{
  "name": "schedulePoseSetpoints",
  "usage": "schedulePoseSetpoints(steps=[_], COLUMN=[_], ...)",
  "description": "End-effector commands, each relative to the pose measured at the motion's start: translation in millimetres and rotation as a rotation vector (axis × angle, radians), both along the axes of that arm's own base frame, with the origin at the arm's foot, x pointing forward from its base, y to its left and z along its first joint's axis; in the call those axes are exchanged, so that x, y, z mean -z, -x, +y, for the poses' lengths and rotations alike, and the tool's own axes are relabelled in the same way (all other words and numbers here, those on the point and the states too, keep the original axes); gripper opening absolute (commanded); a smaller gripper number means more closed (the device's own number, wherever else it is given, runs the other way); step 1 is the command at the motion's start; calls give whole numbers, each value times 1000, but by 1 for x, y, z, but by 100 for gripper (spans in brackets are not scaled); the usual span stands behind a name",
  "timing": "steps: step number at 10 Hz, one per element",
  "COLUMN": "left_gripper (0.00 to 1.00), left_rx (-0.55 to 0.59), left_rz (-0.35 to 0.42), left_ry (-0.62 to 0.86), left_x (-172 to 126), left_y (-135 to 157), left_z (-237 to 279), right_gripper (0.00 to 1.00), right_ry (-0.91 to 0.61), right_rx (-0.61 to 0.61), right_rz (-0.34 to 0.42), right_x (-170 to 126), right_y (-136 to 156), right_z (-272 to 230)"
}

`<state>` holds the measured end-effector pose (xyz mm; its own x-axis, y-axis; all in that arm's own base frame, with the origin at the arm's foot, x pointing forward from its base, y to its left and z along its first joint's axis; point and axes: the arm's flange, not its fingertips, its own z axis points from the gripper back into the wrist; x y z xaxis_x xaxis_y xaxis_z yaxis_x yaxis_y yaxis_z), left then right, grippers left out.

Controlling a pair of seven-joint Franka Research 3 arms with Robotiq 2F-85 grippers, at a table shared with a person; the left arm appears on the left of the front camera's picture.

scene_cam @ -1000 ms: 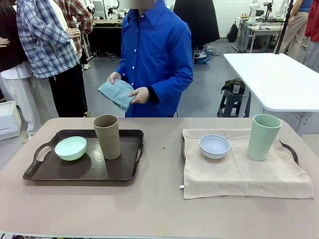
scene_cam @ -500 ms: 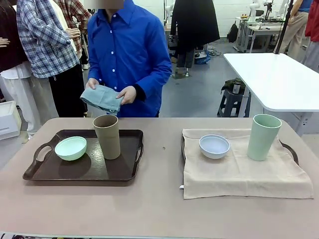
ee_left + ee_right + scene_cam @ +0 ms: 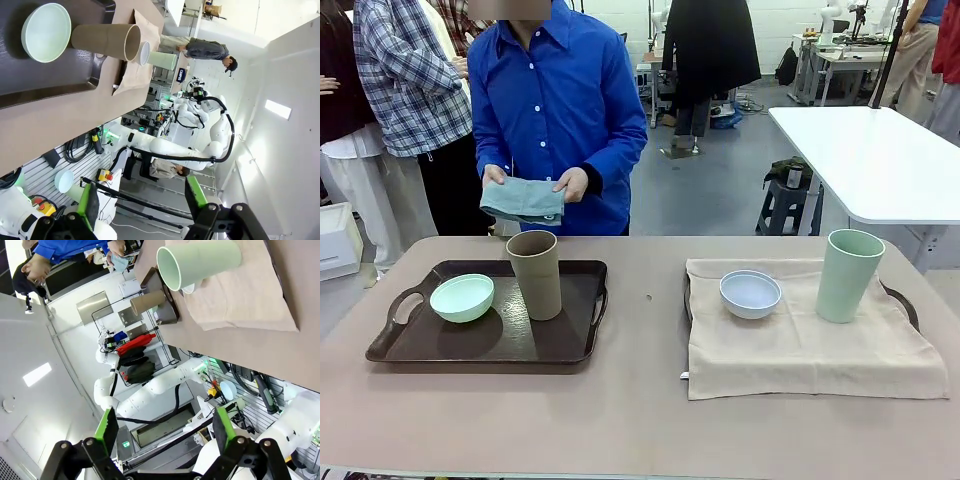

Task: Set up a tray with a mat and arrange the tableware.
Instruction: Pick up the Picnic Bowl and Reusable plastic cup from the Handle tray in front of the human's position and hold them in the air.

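Left pincer [image 3: 142, 197] jaws spread, right pincer [image 3: 165, 426] jaws spread

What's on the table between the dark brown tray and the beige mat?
Nothing: in the front view the tan tabletop between the dark brown plastic tray and the beige cloth mat is bare, apart from one tiny dark speck.

Black jointed links, round pivot screws, bright green pads [image 3: 91, 201] on left gripper [image 3: 144, 197] and right gripper [image 3: 165, 426]. White rounded right arm [image 3: 167, 149], black cable [image 3: 229, 131] alongside. Blue collared shirt, white buttons, dark cuffs on person [image 3: 555, 110].
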<state>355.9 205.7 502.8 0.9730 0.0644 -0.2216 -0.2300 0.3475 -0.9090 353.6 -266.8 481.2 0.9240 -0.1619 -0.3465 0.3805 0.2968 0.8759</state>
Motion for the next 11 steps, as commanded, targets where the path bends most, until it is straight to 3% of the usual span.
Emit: schedulePoseSetpoints(steps=[1,11], left_gripper=[92,92], left_rx=[7,7], left_rz=[11,11], left_ry=[4,4], left_x=[-3,-3], left_y=[0,0], left_z=[2,2], right_gripper=[100,100], right_ry=[-10,-10], right_rx=[13,13], right_rz=[14,14], right_x=[0,0], right_y=[1,1], right_z=[1,1])
